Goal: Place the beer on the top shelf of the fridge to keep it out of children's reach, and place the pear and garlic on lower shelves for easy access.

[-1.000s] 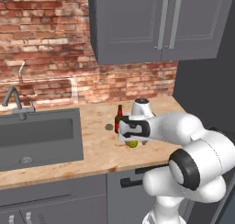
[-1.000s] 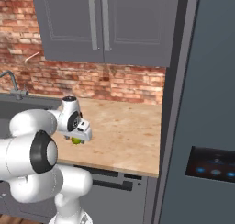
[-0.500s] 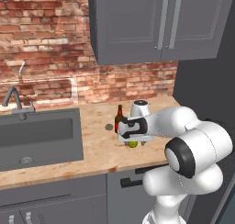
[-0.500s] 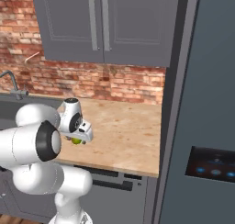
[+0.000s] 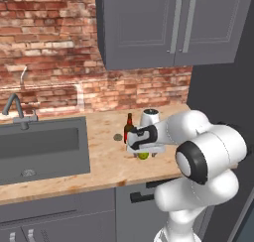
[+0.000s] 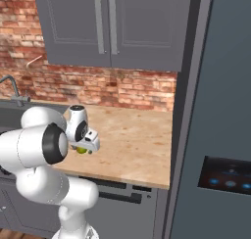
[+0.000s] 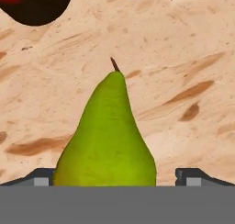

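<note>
Yellow-green, the pear [image 7: 106, 136] lies on the counter [image 7: 183, 58] between the spread fingers of the gripper [image 7: 114, 175], untouched. It looks firm, light and smooth; its wide belly probably gives the safest hold.

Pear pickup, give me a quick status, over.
Gripper open, fingers either side of the pear, not closed on it. Pear lies on the counter. Beer stands close beside. Fridge door shut.

No readable text anywhere. Red label on beer [image 5: 129, 129] too blurred to read. Only blue lights on fridge [image 6: 225, 110] panel.
</note>
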